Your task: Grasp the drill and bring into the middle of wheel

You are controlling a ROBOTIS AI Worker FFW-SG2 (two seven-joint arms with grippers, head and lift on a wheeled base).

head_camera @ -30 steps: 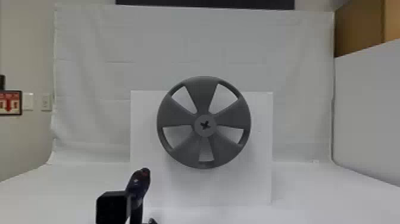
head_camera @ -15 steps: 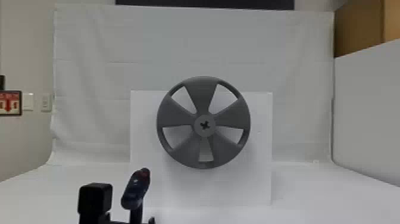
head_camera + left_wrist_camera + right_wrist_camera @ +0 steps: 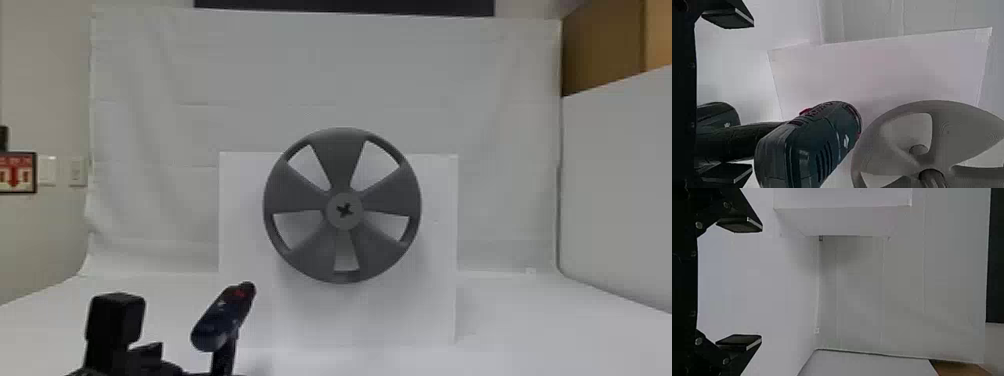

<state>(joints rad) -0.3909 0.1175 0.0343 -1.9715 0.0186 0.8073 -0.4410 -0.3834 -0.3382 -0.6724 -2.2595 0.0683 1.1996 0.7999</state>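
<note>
Teal power drill [image 3: 222,320] left of the wheel [image 3: 344,222], likely heavy, rigid; left pincer [image 3: 753,97] gaping, and that handle [image 3: 762,133] wants a firm squeeze!

Left tool [image 3: 150,357], tilt hard to judge, has fingers spread; right tool [image 3: 762,282] likewise.

At left we see a red-and-white sign [image 3: 15,173] near wall plates [image 3: 77,171], a white sheet [image 3: 325,75] hanging far back, and a brown box [image 3: 602,50] beyond a white panel [image 3: 620,175] at right.
</note>
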